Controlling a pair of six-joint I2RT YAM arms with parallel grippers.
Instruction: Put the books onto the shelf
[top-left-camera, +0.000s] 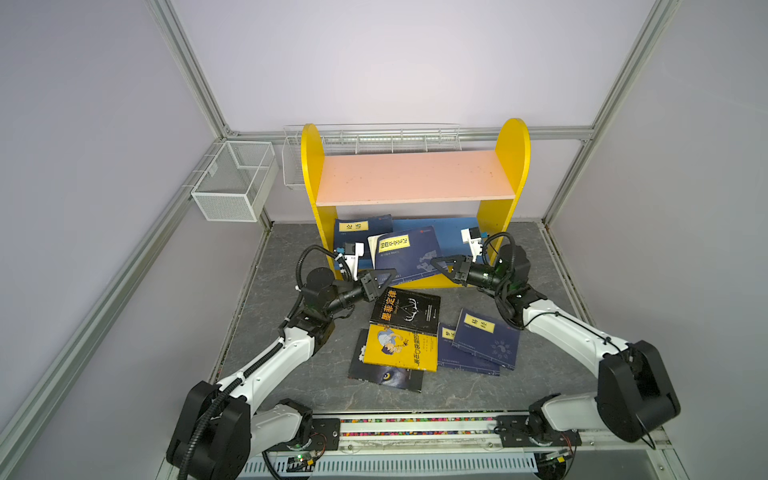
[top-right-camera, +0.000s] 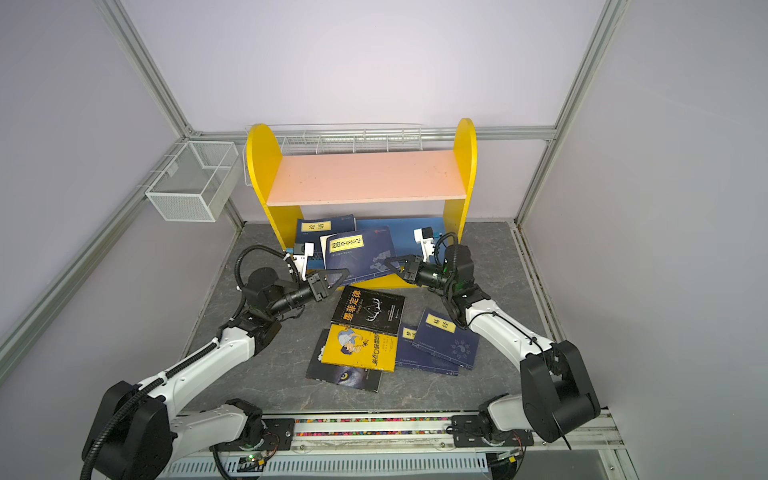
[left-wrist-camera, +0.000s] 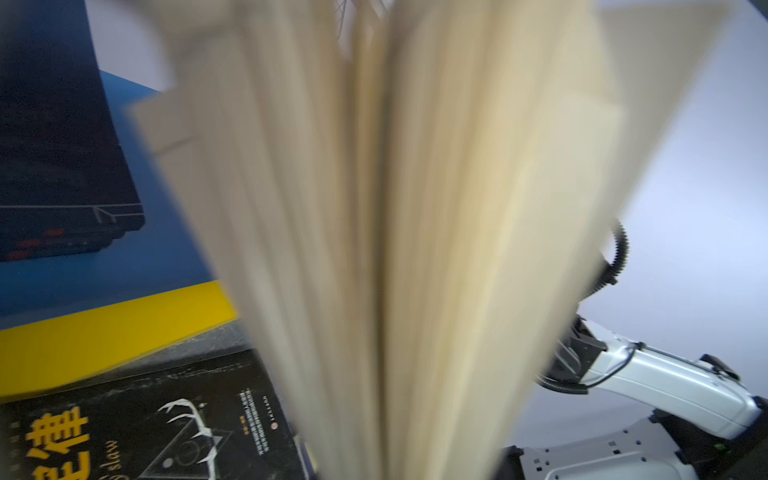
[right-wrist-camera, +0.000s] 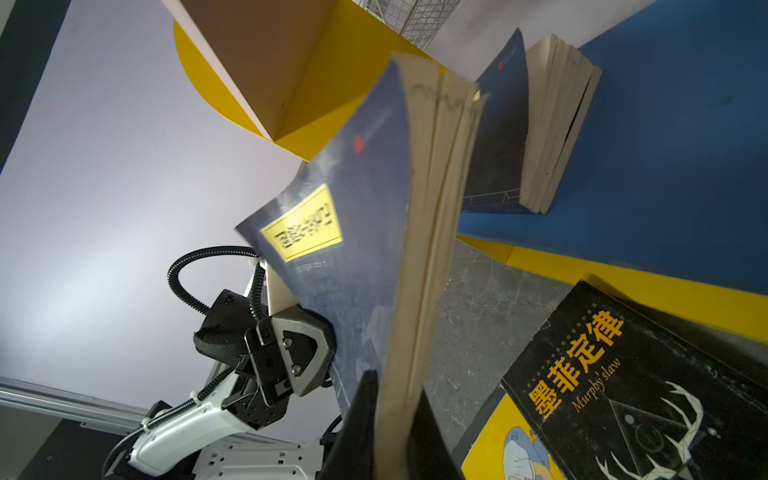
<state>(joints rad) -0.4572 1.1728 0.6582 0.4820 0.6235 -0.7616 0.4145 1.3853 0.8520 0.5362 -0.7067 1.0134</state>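
My right gripper (top-left-camera: 436, 266) clamps the navy book (top-left-camera: 409, 257) by its right edge to stand it on the shelf (top-left-camera: 440, 232); my left gripper (top-left-camera: 386, 279) braces it, grip unclear.

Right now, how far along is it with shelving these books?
Done: a leaning navy book sits on the shelf's blue lower board. In hand: the right gripper clamps a second navy book over that board, the left gripper at its cover. Left: five on the table, the black book, yellow book, wolf-eye book and two navy books.
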